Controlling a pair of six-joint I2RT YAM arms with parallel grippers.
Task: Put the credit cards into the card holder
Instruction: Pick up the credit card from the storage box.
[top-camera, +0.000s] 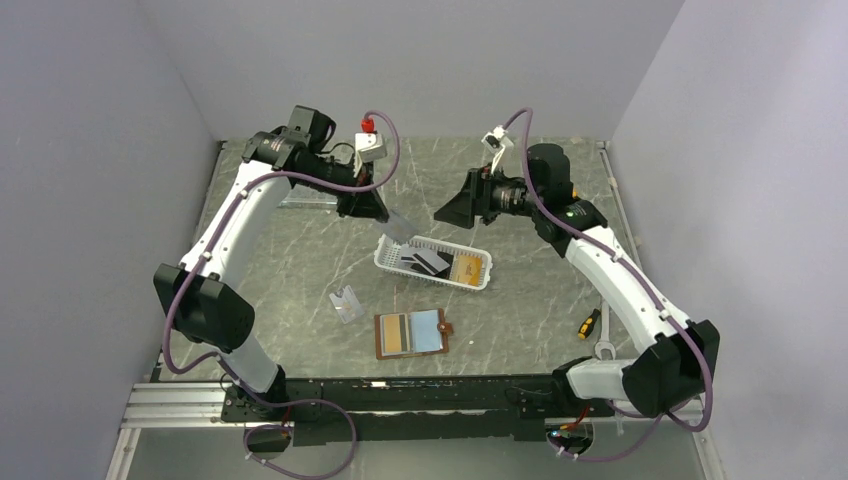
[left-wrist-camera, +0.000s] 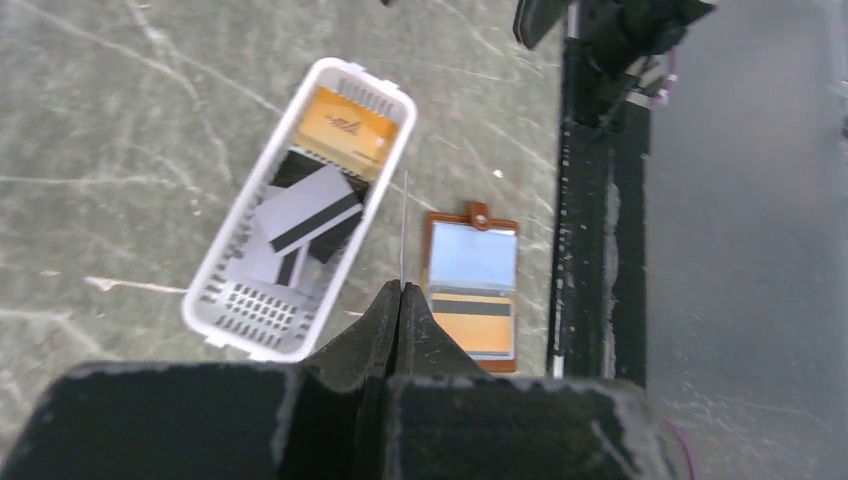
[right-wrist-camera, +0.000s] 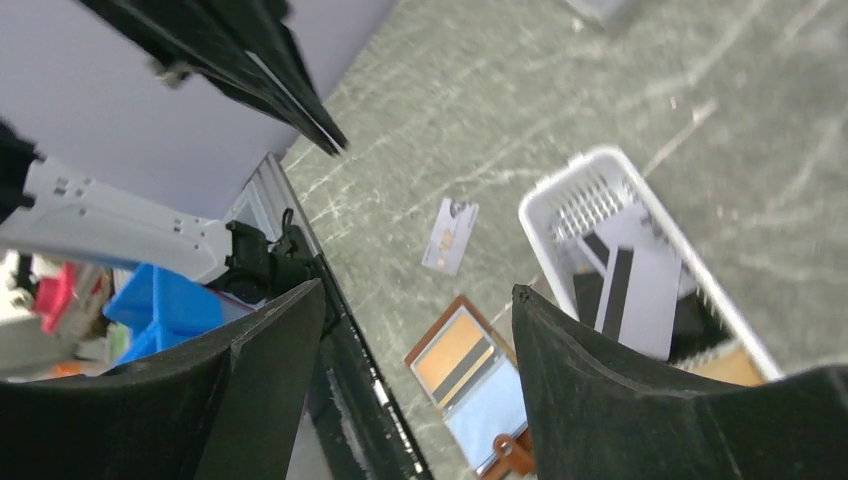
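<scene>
The card holder (top-camera: 410, 333) lies open on the table, brown with a pale blue inside and an orange striped card in its left half; it also shows in the left wrist view (left-wrist-camera: 472, 285) and the right wrist view (right-wrist-camera: 470, 365). My left gripper (top-camera: 378, 208) is shut on a thin card (top-camera: 398, 226), seen edge-on (left-wrist-camera: 404, 225), held in the air over the far-left end of the white basket (top-camera: 478, 281). Grey-striped and black cards (left-wrist-camera: 305, 210) and an orange-gold card (left-wrist-camera: 348, 125) lie in the basket. My right gripper (top-camera: 452, 211) is open and empty, above the basket's far side.
A small clear plastic piece (top-camera: 347, 303) lies left of the card holder. A clear box (top-camera: 305, 197) sits at the back left. A yellow-handled screwdriver (top-camera: 590, 322) lies near the right arm. The black base rail (left-wrist-camera: 590, 250) runs along the near edge.
</scene>
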